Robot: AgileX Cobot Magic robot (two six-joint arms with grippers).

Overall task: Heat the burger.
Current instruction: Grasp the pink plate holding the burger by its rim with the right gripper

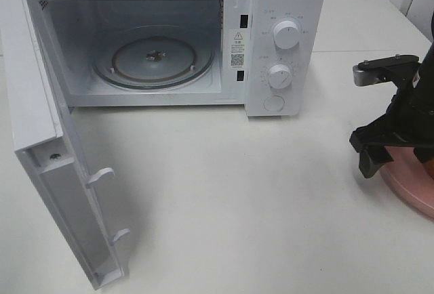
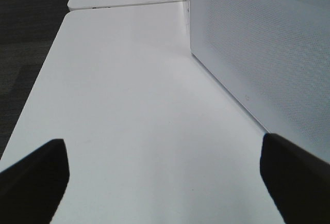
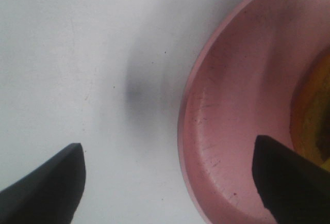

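Note:
The burger (image 3: 313,111) shows partly, as a golden-brown edge in the right wrist view; a bit of it also shows at the right edge of the exterior view. It sits on a pink plate (image 3: 237,105), which also shows at the right table edge in the exterior view (image 1: 410,191). My right gripper (image 3: 167,185) is open and low over the plate's rim, with one finger (image 3: 46,188) over the table and the other over the plate. It shows in the exterior view too (image 1: 399,165). My left gripper (image 2: 165,180) is open and empty over bare table.
The white microwave (image 1: 285,36) stands at the back with its door (image 1: 61,172) swung wide open to the left and a glass turntable (image 1: 156,60) inside. Its perforated side wall (image 2: 268,43) is beside my left gripper. The white table (image 1: 237,192) spreads in front.

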